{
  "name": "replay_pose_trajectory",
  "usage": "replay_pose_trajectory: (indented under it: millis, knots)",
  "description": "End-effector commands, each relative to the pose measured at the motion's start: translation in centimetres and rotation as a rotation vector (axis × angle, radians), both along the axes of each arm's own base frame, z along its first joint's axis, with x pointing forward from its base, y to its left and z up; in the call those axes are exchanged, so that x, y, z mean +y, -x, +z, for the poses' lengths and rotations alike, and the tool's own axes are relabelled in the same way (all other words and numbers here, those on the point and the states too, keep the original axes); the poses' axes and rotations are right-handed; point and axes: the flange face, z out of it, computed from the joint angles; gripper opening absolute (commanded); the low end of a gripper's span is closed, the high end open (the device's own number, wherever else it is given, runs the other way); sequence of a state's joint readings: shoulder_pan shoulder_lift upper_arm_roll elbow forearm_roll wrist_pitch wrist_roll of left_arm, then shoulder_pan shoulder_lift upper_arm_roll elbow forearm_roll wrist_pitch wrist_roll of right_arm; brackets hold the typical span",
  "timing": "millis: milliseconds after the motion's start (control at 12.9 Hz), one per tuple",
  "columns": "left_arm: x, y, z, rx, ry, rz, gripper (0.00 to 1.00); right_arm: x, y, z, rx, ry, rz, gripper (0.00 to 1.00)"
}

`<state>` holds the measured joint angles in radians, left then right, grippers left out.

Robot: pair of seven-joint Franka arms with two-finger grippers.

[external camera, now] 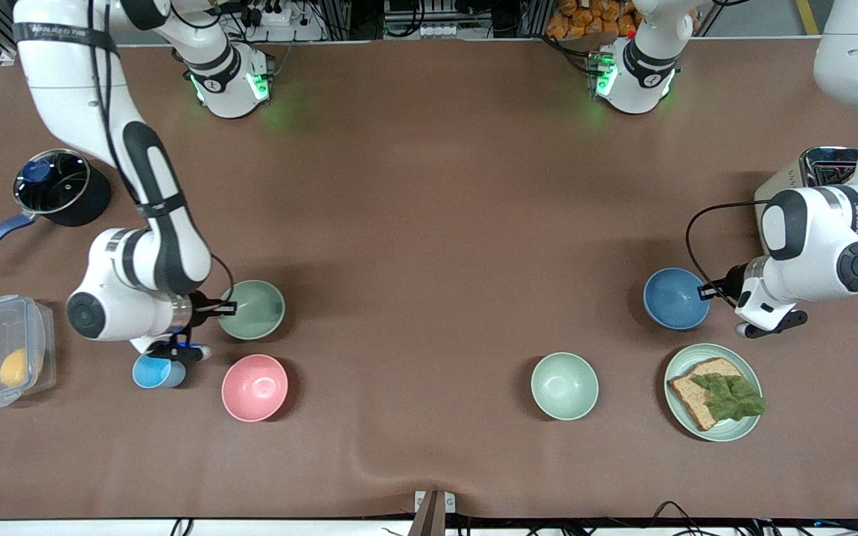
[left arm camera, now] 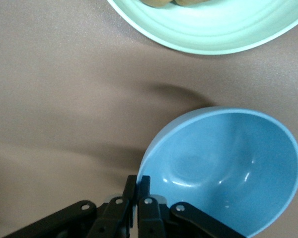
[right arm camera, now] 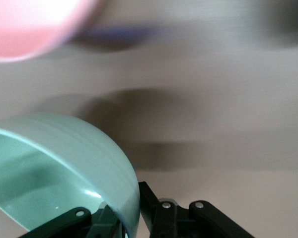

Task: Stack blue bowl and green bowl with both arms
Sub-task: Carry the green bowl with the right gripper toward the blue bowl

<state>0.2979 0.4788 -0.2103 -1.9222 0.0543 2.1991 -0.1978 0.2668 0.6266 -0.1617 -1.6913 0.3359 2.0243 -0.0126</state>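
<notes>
Right wrist view. The green bowl (right arm camera: 64,163), tilted with its hollow partly showing, fills one corner of the frame. The right gripper (right arm camera: 131,210) is clamped on its rim, one black finger (right arm camera: 156,210) outside the wall and the other inside the bowl. The brown table (right arm camera: 213,99) lies below, crossed by soft dark shadows. The blurred edge of a pink bowl (right arm camera: 30,25) shows at the frame's border, apart from the green bowl.
</notes>
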Motion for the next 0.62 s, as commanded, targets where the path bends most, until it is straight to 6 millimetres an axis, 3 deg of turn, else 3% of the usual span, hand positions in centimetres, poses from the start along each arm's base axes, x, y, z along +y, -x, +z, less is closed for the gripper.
replay_pose_trajectory:
  millis: [0, 77, 232, 386, 541]
  knots:
    - [-0.1, 0.1, 0.9, 0.003, -0.007, 0.008, 0.00, 8.5, 1.6, 2.7, -0.019, -0.002, -0.020, 0.00]
    - [-0.1, 0.1, 0.9, 0.003, -0.007, 0.008, 0.00, 10.7, 2.0, 2.9, -0.027, -0.003, -0.024, 0.00]
    - [-0.1, 0.1, 0.9, 0.003, -0.007, 0.007, 0.00, 11.9, 2.1, 3.1, -0.025, -0.026, -0.052, 0.00]
    - [-0.1, 0.1, 1.0, 0.001, -0.007, 0.005, 0.00, 16.3, 3.3, 3.3, -0.011, -0.119, -0.091, 0.00]
    - [0.0, -0.2, 1.3, -0.006, -0.009, 0.008, 0.00, 19.0, 3.9, 3.3, -0.016, -0.144, -0.172, 0.00]
